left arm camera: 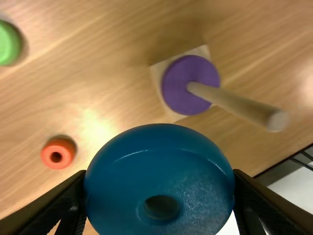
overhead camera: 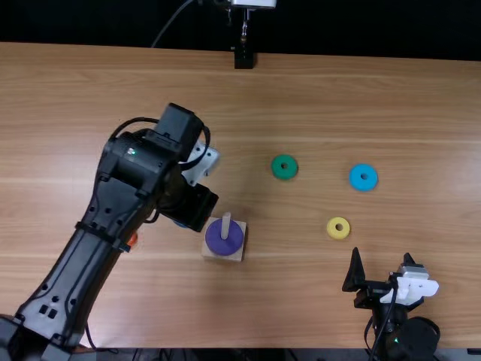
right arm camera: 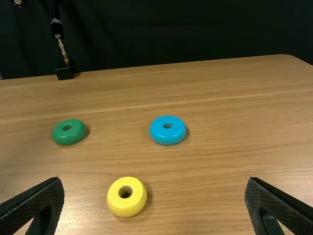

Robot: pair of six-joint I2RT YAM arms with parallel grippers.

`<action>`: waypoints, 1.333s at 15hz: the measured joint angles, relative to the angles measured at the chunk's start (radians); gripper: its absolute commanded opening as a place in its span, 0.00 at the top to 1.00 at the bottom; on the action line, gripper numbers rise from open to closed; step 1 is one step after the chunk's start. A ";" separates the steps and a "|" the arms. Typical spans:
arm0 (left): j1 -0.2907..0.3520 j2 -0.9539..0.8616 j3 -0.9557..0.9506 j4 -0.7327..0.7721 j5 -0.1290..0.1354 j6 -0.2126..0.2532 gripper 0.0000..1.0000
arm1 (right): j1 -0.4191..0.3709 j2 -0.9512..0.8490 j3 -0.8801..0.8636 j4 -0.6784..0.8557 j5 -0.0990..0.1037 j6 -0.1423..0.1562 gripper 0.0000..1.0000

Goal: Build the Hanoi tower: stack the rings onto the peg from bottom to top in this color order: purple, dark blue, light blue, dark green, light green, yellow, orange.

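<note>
In the top view my left gripper (overhead camera: 197, 210) hangs just left of the peg base (overhead camera: 234, 252). The purple ring (overhead camera: 218, 242) lies on that base around the peg (overhead camera: 225, 226). In the left wrist view the left gripper (left arm camera: 159, 181) is shut on the dark blue ring (left arm camera: 161, 147), held off the peg (left arm camera: 234, 104). A light green ring (left arm camera: 8, 44) and an orange ring (left arm camera: 57, 152) lie on the table. My right gripper (overhead camera: 382, 272) stands open, with the yellow ring (overhead camera: 338, 228), dark green ring (overhead camera: 284, 167) and light blue ring (overhead camera: 363, 177) beyond it.
The left arm (overhead camera: 90, 233) stretches over the left part of the wooden table (overhead camera: 316, 98). A black stand (overhead camera: 244, 59) is at the table's far edge, also seen as a dark stand (right arm camera: 65, 71) in the right wrist view.
</note>
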 measured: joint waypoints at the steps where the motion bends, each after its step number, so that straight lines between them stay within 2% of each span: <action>1: -0.018 0.000 0.000 0.000 0.000 -0.014 0.92 | 0.000 0.000 0.000 0.000 0.000 0.000 0.00; 4: -0.054 0.000 0.000 0.013 -0.001 -0.066 0.92 | 0.000 0.000 0.000 0.000 0.000 0.000 0.00; 7: -0.089 0.000 0.022 0.014 0.001 -0.095 0.92 | 0.000 0.000 0.000 -0.001 0.000 0.000 0.00; 14: -0.139 0.034 0.080 0.048 0.003 -0.144 0.93 | 0.000 0.000 0.000 0.000 0.000 0.000 0.00; 20: -0.158 0.069 0.105 0.051 0.002 -0.148 0.92 | 0.000 0.000 0.000 0.000 0.000 0.000 0.00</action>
